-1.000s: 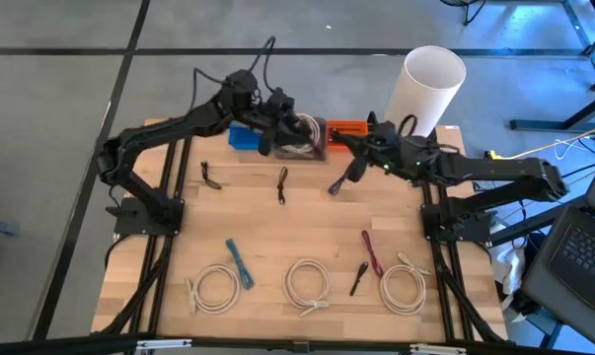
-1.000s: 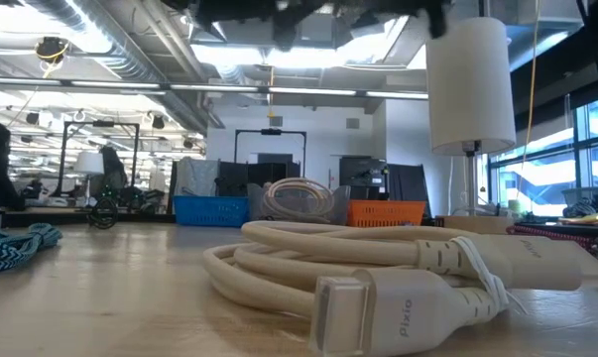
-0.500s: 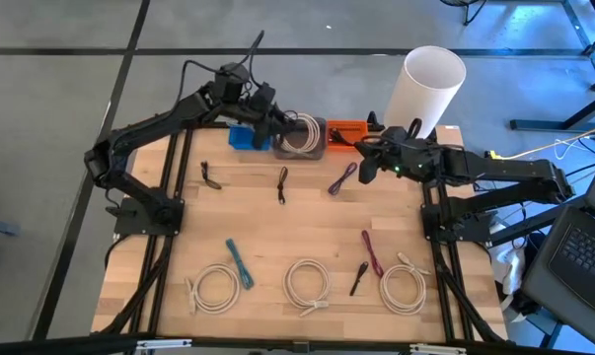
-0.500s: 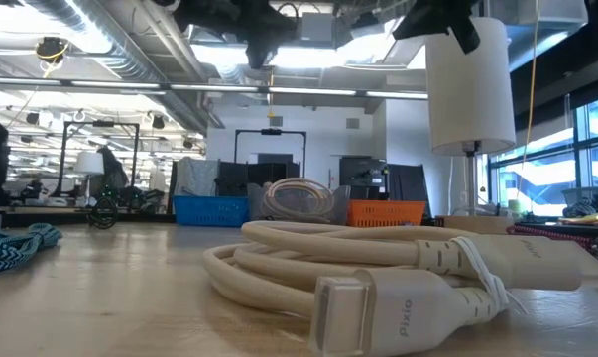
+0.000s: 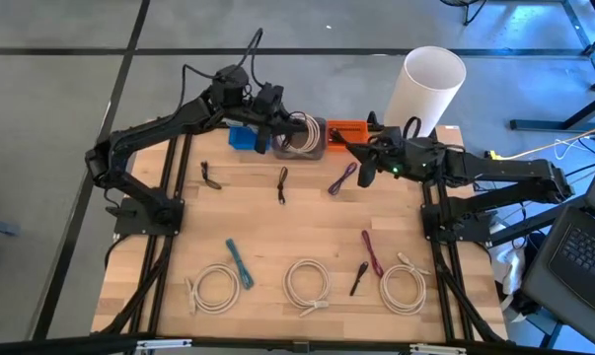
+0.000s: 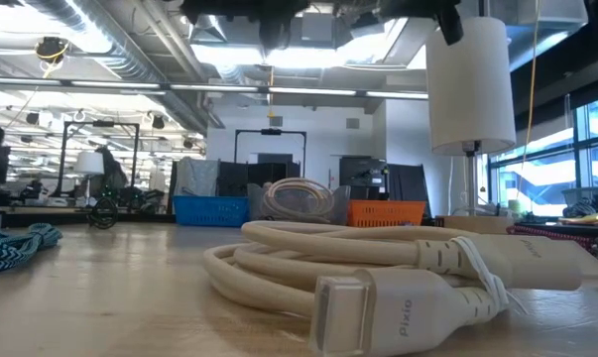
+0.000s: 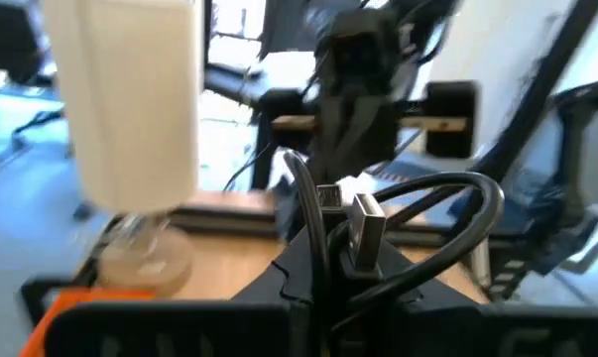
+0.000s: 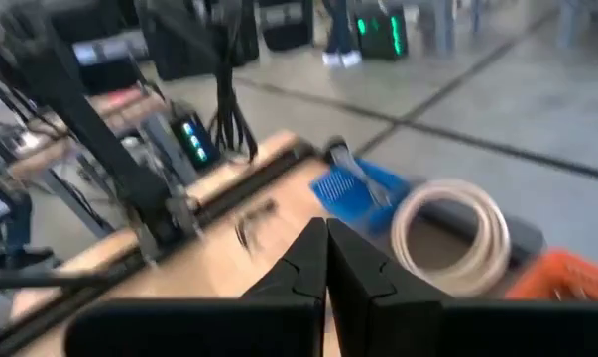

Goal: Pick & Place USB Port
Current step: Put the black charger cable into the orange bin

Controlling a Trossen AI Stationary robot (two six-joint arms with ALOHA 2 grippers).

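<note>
My left gripper (image 5: 277,123) hangs high over the far edge, beside the grey bin (image 5: 304,138) that holds a white coil. It is shut on a black USB cable (image 7: 457,203), whose two metal plugs (image 7: 366,220) stand just past the fingertips in the left wrist view (image 7: 323,283). My right gripper (image 5: 363,172) is shut and empty, up in the air at the far right, close to a purple cable (image 5: 341,180) lying on the table. In the right wrist view (image 8: 326,243) its fingers meet. My left gripper pinches the black USB cable between its two fingers, just behind the plugs (image 7: 330,248). The fingers lie about level, pointing toward the table's right side. The cable is lifted clear, its plugs sticking out past the fingertips and a slack loop (image 7: 482,198) curving off beside them.
A blue bin (image 5: 243,138) and an orange bin (image 5: 344,128) flank the grey one. A tall white cylinder (image 5: 430,84) stands far right. Three white coils (image 5: 307,284), a teal cable (image 5: 240,264), a red one (image 5: 371,251) and black ones (image 5: 282,182) lie on the wood.
My left arm has barely moved, and its wrist has rolled.
</note>
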